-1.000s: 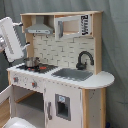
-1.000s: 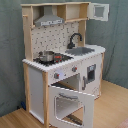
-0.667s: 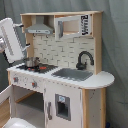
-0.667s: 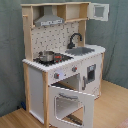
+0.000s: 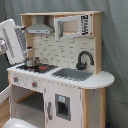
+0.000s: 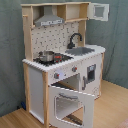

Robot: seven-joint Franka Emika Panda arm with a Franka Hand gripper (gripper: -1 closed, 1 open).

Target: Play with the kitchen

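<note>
Here, the white arm (image 5: 12,42) hangs left of the pale-wood toy kitchen (image 5: 75,75); gripper open. Likely approach step; next, reach the small steel pot (image 6: 47,55).

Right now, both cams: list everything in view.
kitchen: 1, pale wood and white, on a wood floor, grey curtain behind
hood: 1, grey, top shelf over the stove
backboard: 1, white, patterned, behind the counter
pot: 1, silver, on the stove
stove: 1, black with a red ring, counter end under the hood
faucet: 1, black, behind the sink
sink: 1, grey, set in the counter
oven door: 1, white, swung open in the second exterior view
upper cabinet door: 1, white, open
arm: 1, white, at the first exterior view's left, beside the stove; hand in view
</note>
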